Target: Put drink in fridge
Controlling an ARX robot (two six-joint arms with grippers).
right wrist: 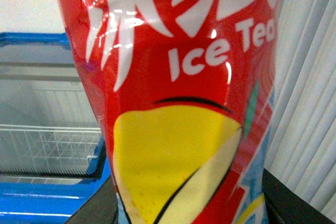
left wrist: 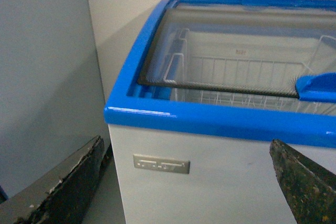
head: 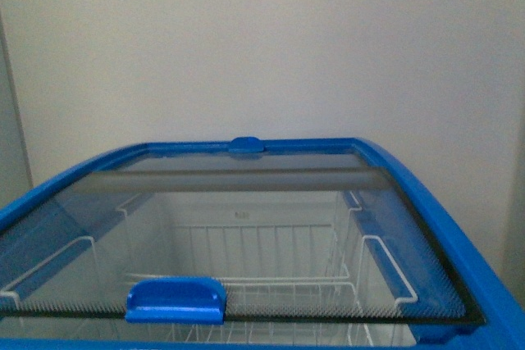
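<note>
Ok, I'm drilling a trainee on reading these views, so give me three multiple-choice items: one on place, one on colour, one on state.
1. Where is the drink?
A) in a fridge basket
B) on the glass lid
C) in the right claw

2. What colour is the fridge's handle?
A) blue
B) white
C) red

3. How is the left claw?
A) shut on the drink
B) open, empty
C) shut on the handle

Answers:
1 C, since the drink fills the right wrist view between dark fingers.
2 A, since the front view shows it blue.
3 B, since its fingers stand apart with nothing between them.
</note>
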